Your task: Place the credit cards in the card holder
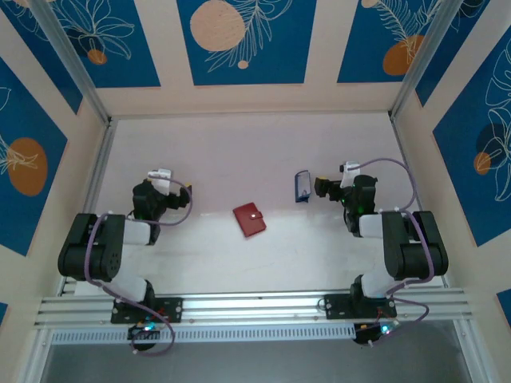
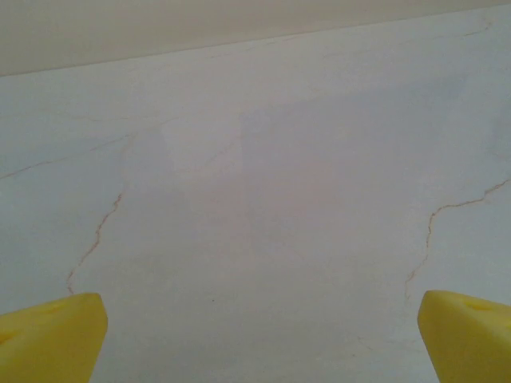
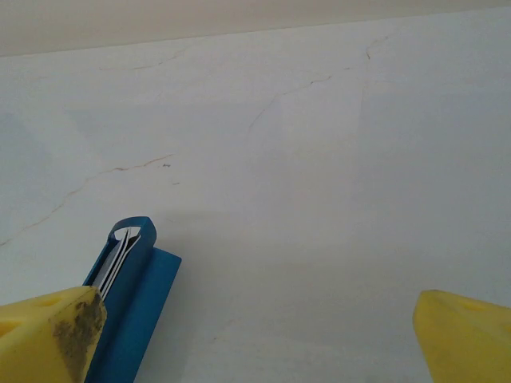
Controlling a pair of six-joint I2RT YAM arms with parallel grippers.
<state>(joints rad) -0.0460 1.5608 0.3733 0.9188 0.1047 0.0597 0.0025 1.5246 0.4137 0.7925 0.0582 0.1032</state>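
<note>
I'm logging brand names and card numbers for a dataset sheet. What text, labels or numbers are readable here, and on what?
None can be read.
Red card holder: silver snap, no lettering visible.
Blue item: plain blue, thin pale edges at its end, no print visible.
White tag on the left arm: too small to tell whether it carries text.
Wall panels: leaf and circle patterns, no words.

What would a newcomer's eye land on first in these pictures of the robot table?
The small red card holder stands out most, lying closed near the middle of the pale table, between the two arms. Next comes a narrow blue sleeve close to the right hand, beside one of its widely spread yellow fingertips. Blue panels with orange discs frame the scene on the walls.
</note>
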